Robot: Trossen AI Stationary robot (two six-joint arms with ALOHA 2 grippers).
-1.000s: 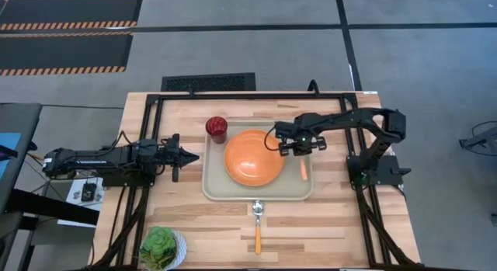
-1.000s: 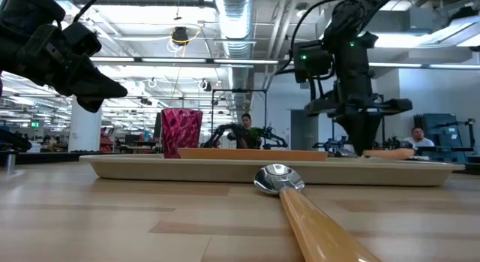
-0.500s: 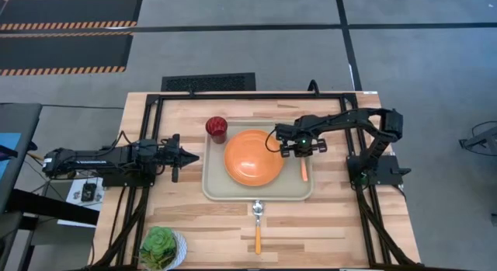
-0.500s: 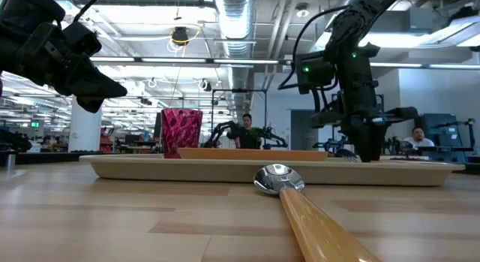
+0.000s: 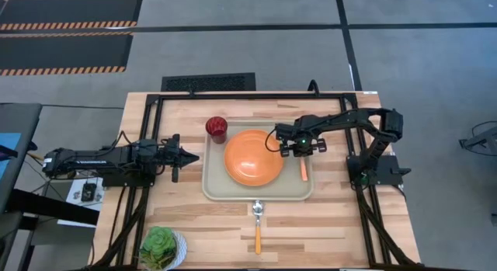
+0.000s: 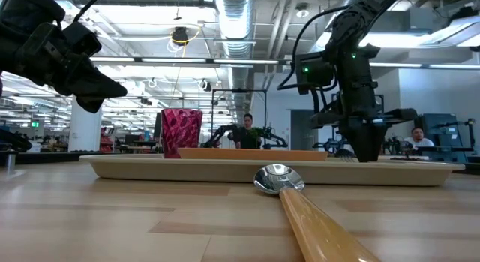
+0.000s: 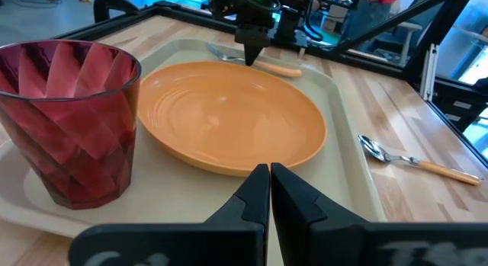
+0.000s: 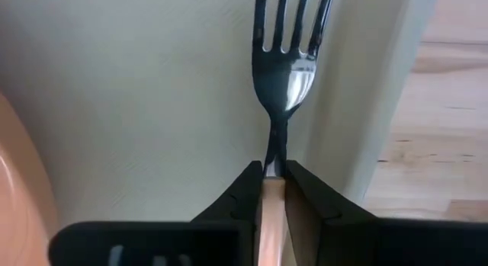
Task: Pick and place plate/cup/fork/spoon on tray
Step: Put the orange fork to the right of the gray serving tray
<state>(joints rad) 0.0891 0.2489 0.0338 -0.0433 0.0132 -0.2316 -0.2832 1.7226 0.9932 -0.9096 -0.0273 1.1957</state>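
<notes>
The beige tray (image 5: 213,185) lies mid-table. On it rest the orange plate (image 5: 254,157) and, in its far left corner, the dark red cup (image 5: 216,129), upright. The fork (image 5: 303,168) lies along the tray's right rim, tines (image 8: 293,22) toward the far edge. My right gripper (image 5: 303,147) is down on the tray, shut on the fork. The spoon (image 5: 257,224) lies on the table, its bowl by the tray's near rim. My left gripper (image 5: 186,155) is shut and empty, left of the tray, above the table. My right gripper pinches the fork's orange handle at its tine end (image 8: 273,191), just behind the metal neck, between its two fingers. The fingers come from above, pointing down, one on each side of the handle. The fork lies flat along the tray floor beside the right rim.
A small white bowl with green leaves (image 5: 161,248) stands at the table's near left corner. Black frame rails (image 5: 147,123) run along the table's sides. Bare wood lies to the left and right of the spoon. People and other arms show in the room behind.
My right gripper has gone down onto the tray and a little toward the table's right edge, still shut on the fork. In the low view the fork's handle has sunk behind the tray's rim. My left arm has kept still.
</notes>
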